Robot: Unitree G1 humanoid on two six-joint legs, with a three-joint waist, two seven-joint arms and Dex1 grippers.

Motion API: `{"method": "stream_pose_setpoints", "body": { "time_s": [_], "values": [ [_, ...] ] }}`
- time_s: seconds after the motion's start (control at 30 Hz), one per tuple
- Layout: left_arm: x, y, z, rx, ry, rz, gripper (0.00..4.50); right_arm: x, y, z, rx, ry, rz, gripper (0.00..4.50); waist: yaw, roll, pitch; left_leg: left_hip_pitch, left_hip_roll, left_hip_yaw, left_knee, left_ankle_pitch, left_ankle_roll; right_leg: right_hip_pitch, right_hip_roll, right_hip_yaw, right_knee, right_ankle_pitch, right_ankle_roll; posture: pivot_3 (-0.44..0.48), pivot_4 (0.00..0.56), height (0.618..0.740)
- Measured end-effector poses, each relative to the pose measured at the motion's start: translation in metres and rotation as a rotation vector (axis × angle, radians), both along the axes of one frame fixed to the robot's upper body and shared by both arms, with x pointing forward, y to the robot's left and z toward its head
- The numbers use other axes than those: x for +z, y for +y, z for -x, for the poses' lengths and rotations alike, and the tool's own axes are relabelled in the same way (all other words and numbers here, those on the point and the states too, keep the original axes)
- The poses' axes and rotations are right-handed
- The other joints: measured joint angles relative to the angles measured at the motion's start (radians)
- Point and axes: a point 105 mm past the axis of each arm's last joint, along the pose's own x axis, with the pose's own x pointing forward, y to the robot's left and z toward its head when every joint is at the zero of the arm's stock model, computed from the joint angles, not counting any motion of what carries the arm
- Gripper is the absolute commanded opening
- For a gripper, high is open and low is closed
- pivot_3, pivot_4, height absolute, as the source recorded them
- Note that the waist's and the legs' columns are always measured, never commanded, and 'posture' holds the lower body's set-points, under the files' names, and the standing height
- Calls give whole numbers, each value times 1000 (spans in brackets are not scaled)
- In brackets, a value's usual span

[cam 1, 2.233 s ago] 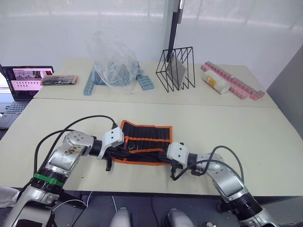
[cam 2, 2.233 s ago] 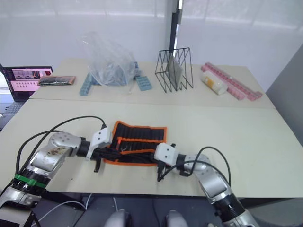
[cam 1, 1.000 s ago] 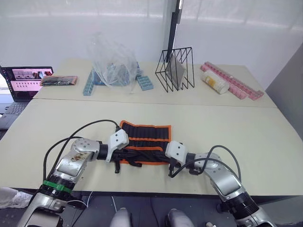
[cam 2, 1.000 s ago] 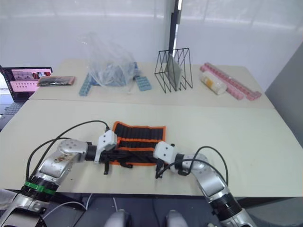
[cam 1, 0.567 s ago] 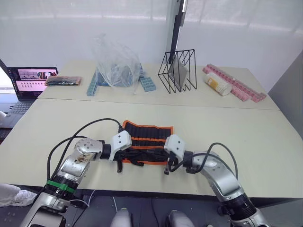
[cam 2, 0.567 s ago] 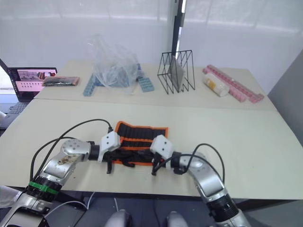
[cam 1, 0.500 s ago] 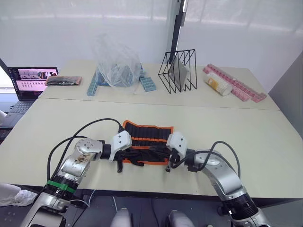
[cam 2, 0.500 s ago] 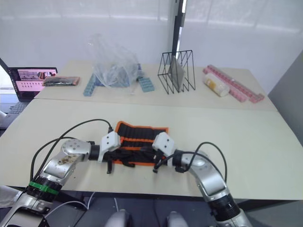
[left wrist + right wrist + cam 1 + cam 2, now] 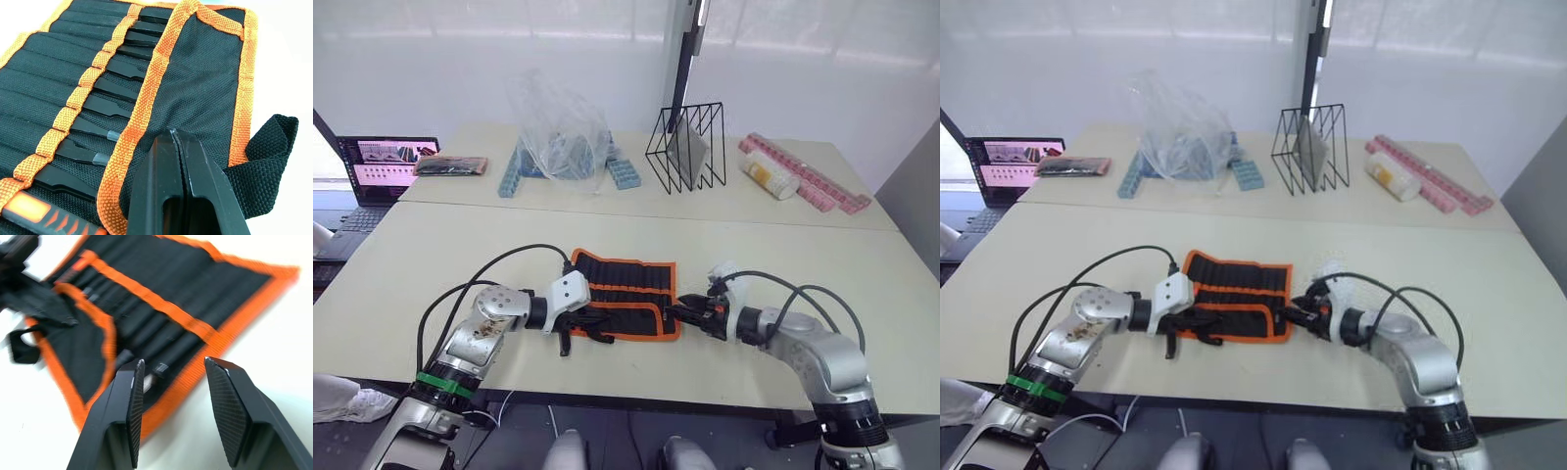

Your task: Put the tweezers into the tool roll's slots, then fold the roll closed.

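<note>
Folding has not started: the tool roll (image 9: 625, 295) sits at centre-bottom of the left eye view, on the near table (image 9: 822, 255), with its near pocket below the row of slots (image 9: 93, 105). A couple of seconds ago the roll also lay open, so no new fold shows since then.

Left gripper (image 9: 570, 331) is at the roll's lower-left corner, fingers pressed together over the pocket, beside the black strap (image 9: 274, 142); I can't tell whether any fabric is caught between them.

Right gripper (image 9: 693, 314) has swung from the roll's near edge round to its right-hand edge. Its fingers (image 9: 128, 406) are spread, empty, just off the orange binding.

Tweezers (image 9: 105, 107) sit in the slots, black handles lined up under the orange band; the count isn't readable.

Read: closing has not begun. Nothing is folded over, so the roll is not yet closed.
</note>
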Motion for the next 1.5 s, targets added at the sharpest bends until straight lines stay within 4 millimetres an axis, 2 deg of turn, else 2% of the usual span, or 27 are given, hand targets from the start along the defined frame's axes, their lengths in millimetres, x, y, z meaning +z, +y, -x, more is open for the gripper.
{"method": "stream_pose_setpoints", "body": {
  "time_s": [0.3,0.8,0.97,1.07,1.13,1.23,1.33,1.47,1.5],
  "values": [
    [0,-1,0,-3,-3,-1,0,0,-7,7,-24,207,-114,2146,2,1,0,-1,-1,0,0,0,0,0,-1,0,-1,0,0,0,150,684],
    [0,0,-1,-9,-21,-8,0,0,1,-1,-59,264,-208,2146,-1,1,0,0,0,0,-1,0,0,0,0,0,-2,0,1,0,150,684],
    [0,-1,0,-14,-24,-9,0,-1,-9,-2,-75,250,-195,2146,0,1,0,-1,0,0,-2,0,0,0,0,0,-6,0,1,0,150,684],
    [1,-1,0,-17,-25,-9,0,2,-23,-4,-113,206,-184,2146,1,2,0,-2,0,0,-3,0,1,0,0,0,-9,0,1,0,150,684],
    [1,-1,0,-20,-26,-10,0,11,-29,-2,-110,131,-184,2146,1,2,0,-3,-1,0,-4,0,1,0,-1,0,-10,-1,1,0,150,684],
    [1,0,1,-20,-26,-15,0,37,-13,7,-12,-17,-245,2146,-4,5,0,-2,-1,0,-6,1,1,0,-1,0,-10,-1,1,0,150,684],
    [1,0,1,-24,-27,-15,0,46,14,29,137,-104,-241,1353,-4,6,0,-2,-1,0,-6,1,1,0,-1,0,-11,-1,1,0,150,684],
    [1,0,1,-22,-28,-16,0,36,52,50,300,-149,-161,12,-5,6,0,-2,-1,0,-6,1,1,0,-1,0,-11,-1,1,0,150,684],
    [1,0,1,-22,-28,-16,0,32,59,52,325,-172,-126,12,-5,6,0,-2,-1,0,-6,1,1,0,-1,0,-11,-1,1,0,150,684]
  ]
}}
